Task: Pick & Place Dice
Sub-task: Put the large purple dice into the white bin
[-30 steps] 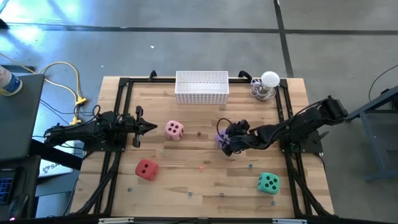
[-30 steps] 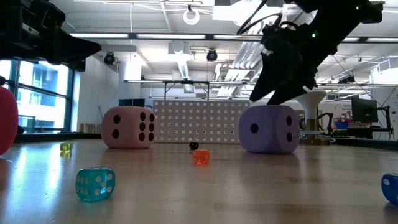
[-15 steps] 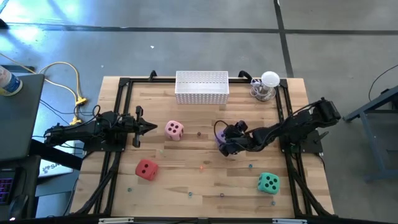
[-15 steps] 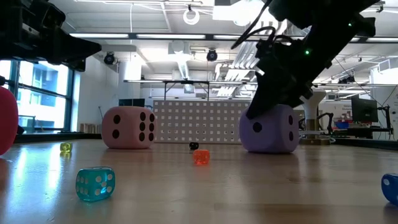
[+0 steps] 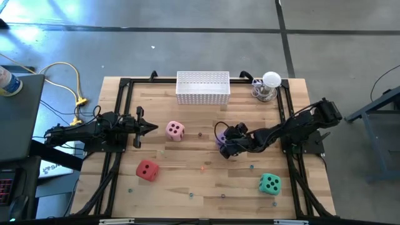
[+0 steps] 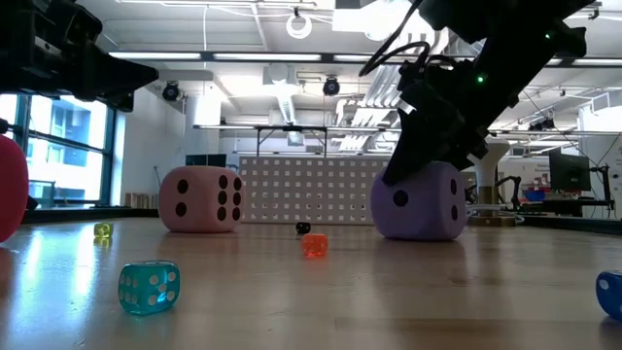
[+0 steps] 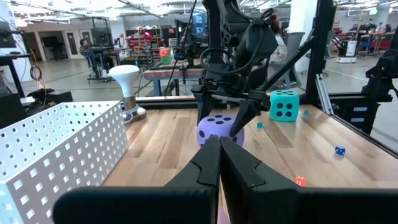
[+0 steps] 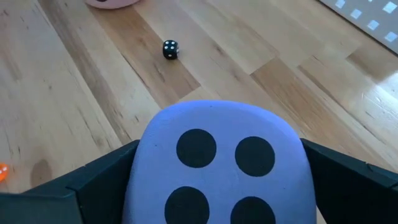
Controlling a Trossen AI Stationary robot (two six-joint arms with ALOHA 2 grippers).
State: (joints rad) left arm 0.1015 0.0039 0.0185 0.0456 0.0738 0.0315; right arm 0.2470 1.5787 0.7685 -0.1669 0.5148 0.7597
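Note:
The purple die (image 8: 217, 155) sits on the table near its middle (image 5: 219, 139), four dark pips facing up. My right gripper (image 5: 227, 144) is down over it, open, with one finger on each side of it (image 6: 420, 175). The pink die (image 5: 175, 130), red die (image 5: 147, 169) and teal-green die (image 5: 270, 183) each rest on the wood, apart from both arms. My left gripper (image 5: 152, 128) hangs shut above the table's left part, pointing at the pink die (image 7: 219, 163). My right gripper comes at the purple die from above, slanting from the table's right. One finger (image 8: 93, 183) stands at one side face (image 8: 140, 168) and the other at the opposite face. Whether they touch it, I cannot tell. The die rests flat on the table.
A white perforated basket (image 5: 202, 87) stands at the far edge, with a white mushroom-shaped object (image 5: 269, 85) to its right. Small dice lie scattered about: a black one (image 8: 170, 49), an orange one (image 6: 314, 245), a clear teal one (image 6: 148, 287).
My right gripper has come down and a little toward the table's left, from above the purple die to around it, so its fingers now flank the die. The die has stayed where it was.

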